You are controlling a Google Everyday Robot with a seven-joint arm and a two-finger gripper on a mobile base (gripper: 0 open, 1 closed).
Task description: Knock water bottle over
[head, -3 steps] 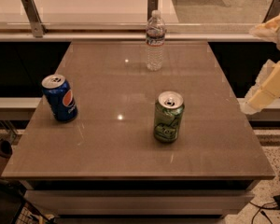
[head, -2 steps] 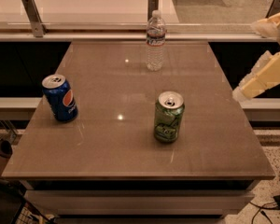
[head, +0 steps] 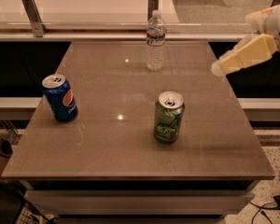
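The water bottle (head: 156,40) is a slim clear ribbed bottle with a white cap and a pale label band. It stands upright near the far edge of the brown table (head: 107,143), at the middle. My cream-coloured gripper (head: 218,68) reaches in from the right, above the table's right edge. It points left and down, to the right of the bottle and a little nearer to me, with a clear gap between them. It holds nothing that I can see.
A blue Pepsi can (head: 59,97) stands at the table's left side. A green soda can (head: 169,116) stands right of the middle, nearer the front. A low ledge with metal posts (head: 32,15) runs behind the table.
The gripper has moved left and upward over the table's right edge, closer to the bottle. The bottle and both cans have not moved.
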